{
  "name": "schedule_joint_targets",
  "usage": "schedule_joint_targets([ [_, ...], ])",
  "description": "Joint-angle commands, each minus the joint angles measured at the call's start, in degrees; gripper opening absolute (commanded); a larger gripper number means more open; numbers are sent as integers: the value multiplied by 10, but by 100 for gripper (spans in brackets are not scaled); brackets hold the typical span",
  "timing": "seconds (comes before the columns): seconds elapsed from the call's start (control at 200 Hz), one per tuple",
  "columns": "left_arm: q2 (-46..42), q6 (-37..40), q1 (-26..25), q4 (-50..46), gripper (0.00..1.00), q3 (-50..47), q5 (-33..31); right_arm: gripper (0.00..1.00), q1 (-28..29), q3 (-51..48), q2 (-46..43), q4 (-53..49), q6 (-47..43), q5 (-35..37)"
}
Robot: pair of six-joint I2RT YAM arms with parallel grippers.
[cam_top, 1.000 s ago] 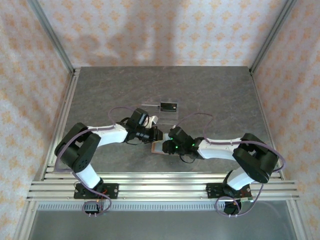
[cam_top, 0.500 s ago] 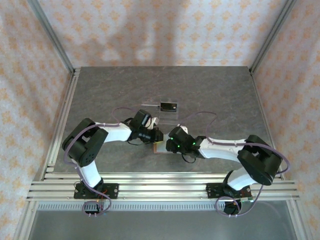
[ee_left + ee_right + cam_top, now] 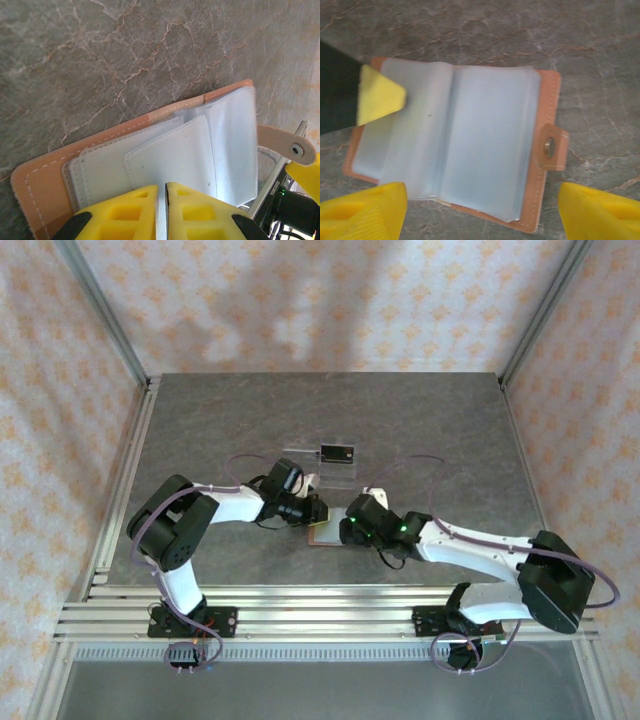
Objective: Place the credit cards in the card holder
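Top view: both arms reach to mid tabletop (image 3: 200, 420) and meet over holder (image 3: 321, 535), which lies open and flat on the stone surface. L pincer (image 3: 311, 510) comes in from far-left side, R pincer (image 3: 342, 527) from the right; the two are just beside each other.

L wrist view: jaws nearly together, thin slit btwn yellow fingers (image 3: 125, 212), tips at edge of a clear sleeve (image 3: 175, 160). Looks like a nip on that sleeve (contact itself is hidden under the tips). Tan lining w/ stitching runs round the sleeves; snap tab (image 3: 287, 146) sticks out at right.

R wrist view: R pincer wide, one finger either side of frame, nothing btwn them, above holder's near edge. L fingertip (image 3: 377, 100) rests on the left-hand sleeves. Sleeves look pale grey-blue; can't tell whether a card sits inside.

Black card (image 3: 338, 452) in clear stand (image 3: 300, 452), far-centre, well apart from holder.
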Motion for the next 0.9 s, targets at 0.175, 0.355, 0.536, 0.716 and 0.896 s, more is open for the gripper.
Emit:
schedule_joint_targets([
  [0.175, 23, 5, -1, -14, 16, 0, -10, 78, 47, 74, 80, 11, -31, -1],
  [0.355, 24, 7, 0, -14, 16, 4, -4, 75, 45, 84, 135, -30, -6, 59],
  [0.536, 10, -10, 4, 23, 22, -12, 2, 68, 40, 71, 167, -3, 1, 45],
  [0.716, -14, -12, 8, 27, 36, -20, 5, 45, 37, 71, 179, 10, 15, 40],
  [0.896, -20, -8, 10, 27, 38, -35, 5, 32, 35, 55, 157, 32, 26, 12],
])
